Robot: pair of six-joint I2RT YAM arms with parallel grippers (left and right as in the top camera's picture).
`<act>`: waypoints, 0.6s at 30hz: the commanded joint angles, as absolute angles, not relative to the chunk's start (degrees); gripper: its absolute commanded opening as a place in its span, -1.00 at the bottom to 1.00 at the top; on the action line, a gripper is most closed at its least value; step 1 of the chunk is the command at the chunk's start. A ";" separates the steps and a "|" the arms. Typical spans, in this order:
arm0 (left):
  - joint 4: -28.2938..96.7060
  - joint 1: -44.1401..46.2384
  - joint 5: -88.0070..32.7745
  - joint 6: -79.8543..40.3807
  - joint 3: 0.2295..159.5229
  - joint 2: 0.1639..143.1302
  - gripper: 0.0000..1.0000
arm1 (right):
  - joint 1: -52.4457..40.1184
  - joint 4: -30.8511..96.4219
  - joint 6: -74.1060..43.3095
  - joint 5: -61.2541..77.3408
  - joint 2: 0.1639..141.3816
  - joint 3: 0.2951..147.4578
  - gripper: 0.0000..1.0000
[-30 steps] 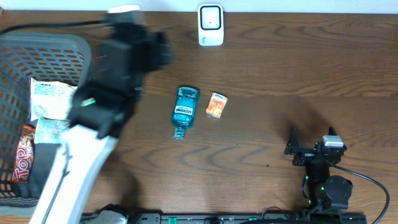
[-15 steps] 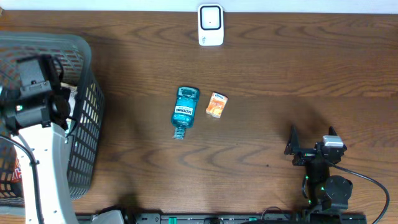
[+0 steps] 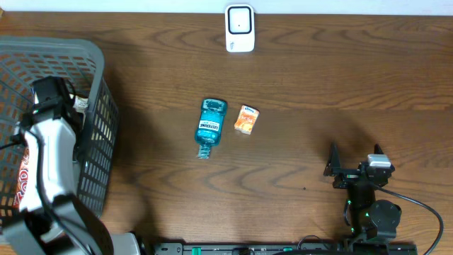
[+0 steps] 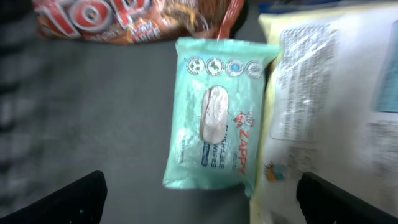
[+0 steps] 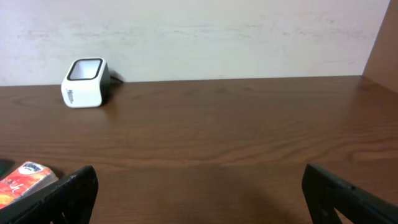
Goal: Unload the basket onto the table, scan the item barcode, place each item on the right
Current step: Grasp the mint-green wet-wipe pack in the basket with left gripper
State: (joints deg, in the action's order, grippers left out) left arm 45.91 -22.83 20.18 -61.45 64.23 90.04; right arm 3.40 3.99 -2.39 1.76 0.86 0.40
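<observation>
My left arm (image 3: 48,145) reaches down into the grey basket (image 3: 99,85) at the table's left end. In the left wrist view my left gripper (image 4: 202,200) is open above a teal wipes pack (image 4: 214,121) lying flat on the basket floor, with both fingertips apart from it. A pale yellow packet (image 4: 329,106) overlaps the pack's right edge, and a red snack bag (image 4: 124,18) lies beyond it. The white barcode scanner (image 3: 240,28) stands at the table's far edge. My right gripper (image 3: 354,159) is open and empty at the near right, facing the scanner (image 5: 86,83).
A blue mouthwash bottle (image 3: 210,124) and a small orange box (image 3: 246,119) lie on the wooden table between basket and right arm. The orange box (image 5: 25,180) shows at the right wrist view's lower left. The basket's mesh walls surround my left arm.
My left arm has swung from above the table's left side down into the basket. The right arm, bottle and box have not moved.
</observation>
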 commanded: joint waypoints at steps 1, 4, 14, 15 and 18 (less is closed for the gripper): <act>45.21 -23.14 20.62 -61.17 63.59 95.29 0.95 | 3.16 4.19 -2.94 1.85 0.64 0.32 0.99; 44.36 -23.55 20.58 -61.19 63.59 98.76 0.95 | 3.16 4.19 -2.94 1.85 0.64 0.32 0.98; 44.03 -24.84 19.73 -61.17 62.76 103.09 0.96 | 3.16 4.19 -2.94 1.85 0.64 0.32 0.99; 43.92 -24.84 19.73 -61.17 62.43 103.09 0.96 | 3.16 4.19 -2.94 1.85 0.64 0.32 0.99; 42.68 -24.84 19.77 -61.10 60.80 103.09 0.88 | 3.16 4.19 -2.94 1.85 0.64 0.32 0.99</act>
State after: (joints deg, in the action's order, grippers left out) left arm 42.89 -24.71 19.68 -61.58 62.94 102.37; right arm 3.40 3.99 -2.39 1.76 0.86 0.40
